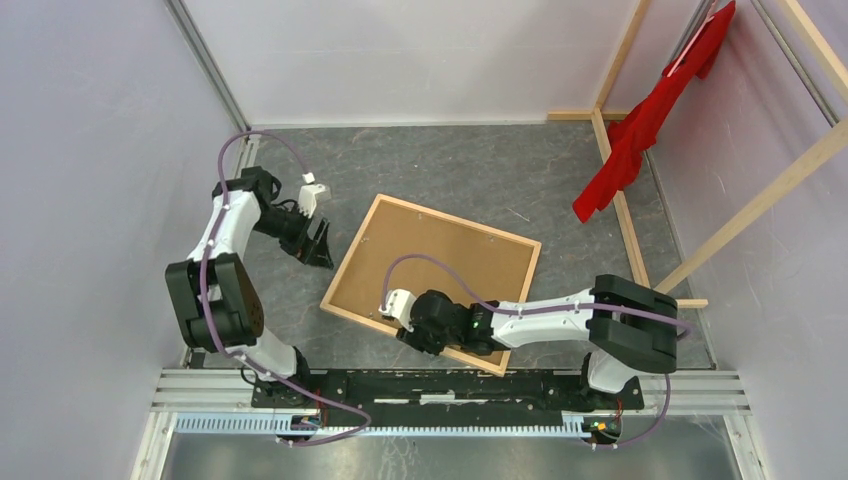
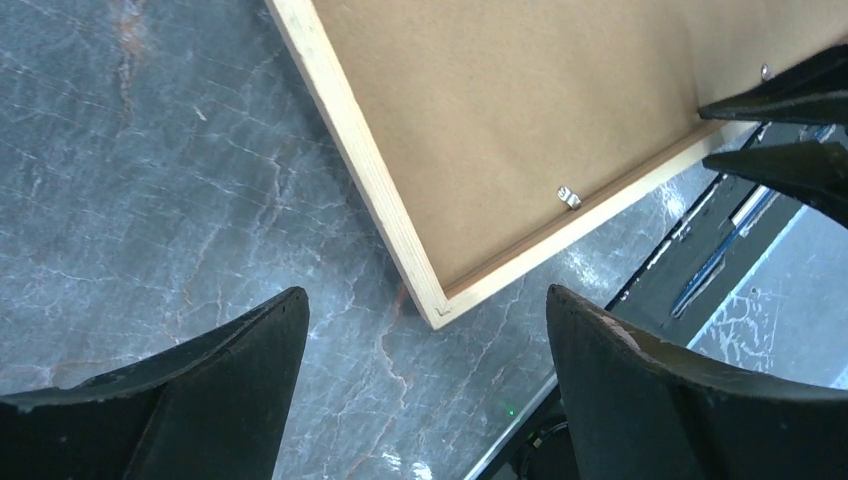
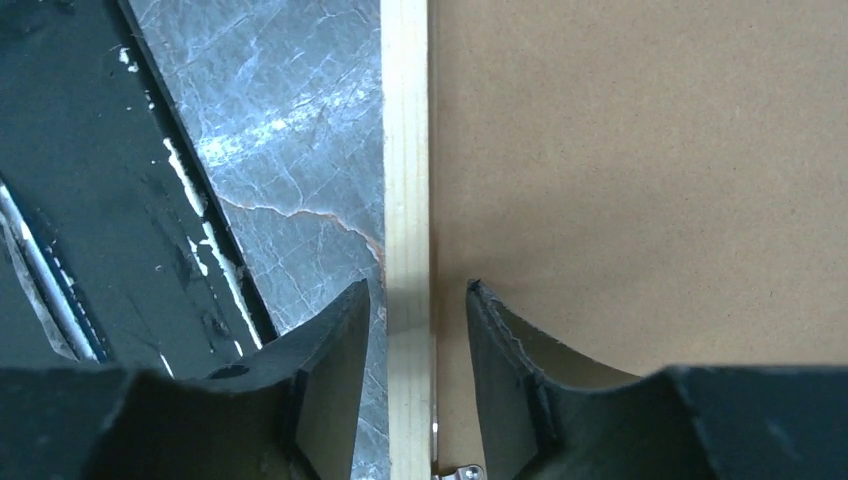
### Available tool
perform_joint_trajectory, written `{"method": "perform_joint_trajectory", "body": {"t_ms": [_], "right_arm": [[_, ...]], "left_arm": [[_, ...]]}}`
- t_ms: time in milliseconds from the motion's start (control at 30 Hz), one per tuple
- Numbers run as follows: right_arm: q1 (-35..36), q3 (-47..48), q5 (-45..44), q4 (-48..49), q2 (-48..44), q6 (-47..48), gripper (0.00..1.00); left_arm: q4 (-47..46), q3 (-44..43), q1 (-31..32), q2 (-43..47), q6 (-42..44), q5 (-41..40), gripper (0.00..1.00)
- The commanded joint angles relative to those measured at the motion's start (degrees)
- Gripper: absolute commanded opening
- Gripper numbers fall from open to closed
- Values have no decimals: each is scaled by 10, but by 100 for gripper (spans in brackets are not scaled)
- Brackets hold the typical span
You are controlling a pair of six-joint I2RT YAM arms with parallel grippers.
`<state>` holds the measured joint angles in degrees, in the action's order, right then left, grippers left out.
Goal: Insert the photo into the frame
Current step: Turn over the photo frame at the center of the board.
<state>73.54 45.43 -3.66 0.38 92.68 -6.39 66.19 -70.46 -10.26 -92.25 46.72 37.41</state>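
Note:
The frame (image 1: 350, 252) of light wood lies face down on the grey table, with a brown backing board (image 1: 440, 265) filling it. The photo is not in view. My left gripper (image 1: 322, 248) is open and empty just off the frame's left side; in the left wrist view it (image 2: 425, 295) hovers over the frame's near-left corner (image 2: 350, 150). My right gripper (image 1: 412, 335) is over the frame's near rail. In the right wrist view it (image 3: 416, 285) straddles that rail (image 3: 405, 120), jaws open with a small gap on each side, one finger over the board (image 3: 650, 150).
A red cloth (image 1: 650, 120) hangs on a rack of wooden beams (image 1: 760, 200) at the right. The black base rail (image 1: 450, 385) runs along the near edge, close to the frame. A small metal tab (image 2: 568, 196) sits on the frame's inner edge. Pale walls enclose the table.

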Motion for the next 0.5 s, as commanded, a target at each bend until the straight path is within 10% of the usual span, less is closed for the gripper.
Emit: {"method": "perform_joint_trajectory", "body": {"t_ms": [0, 200, 467], "right_arm": [[4, 16, -39, 5, 18, 16, 41], [4, 55, -53, -25, 11, 15, 5], [-38, 186, 21, -96, -29, -22, 0]], "left_arm": [[2, 26, 1, 60, 74, 14, 95], [2, 131, 2, 190, 268, 78, 98], [-5, 219, 3, 381, 479, 66, 100]]}}
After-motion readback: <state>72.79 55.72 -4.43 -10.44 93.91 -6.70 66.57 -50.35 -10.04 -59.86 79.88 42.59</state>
